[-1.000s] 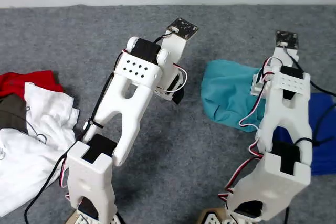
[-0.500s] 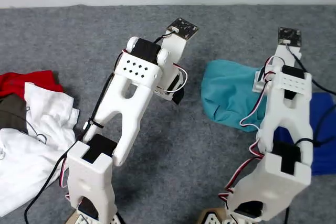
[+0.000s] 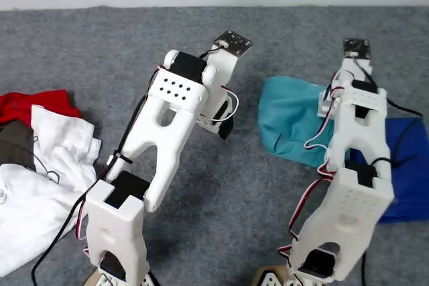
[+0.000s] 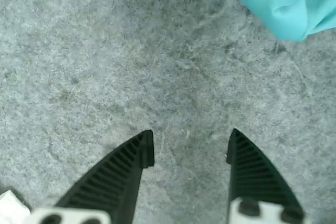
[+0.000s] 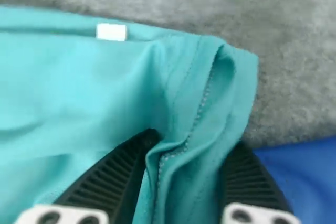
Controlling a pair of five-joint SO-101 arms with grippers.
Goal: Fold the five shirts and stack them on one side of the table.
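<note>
Teal shirt (image 5: 94,93) bunches between spread fingers of my right hand (image 5: 191,140); blue shirt (image 3: 410,152), frame right, half hidden under that arm; left hand (image 4: 190,134) gapes empty.

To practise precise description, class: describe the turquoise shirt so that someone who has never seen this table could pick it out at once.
On the grey table, look to the side away from the heap of red, white and dark clothes. There the turquoise shirt lies crumpled next to a blue shirt, under the right gripper. It is the lighter, greener one of the two.
</note>
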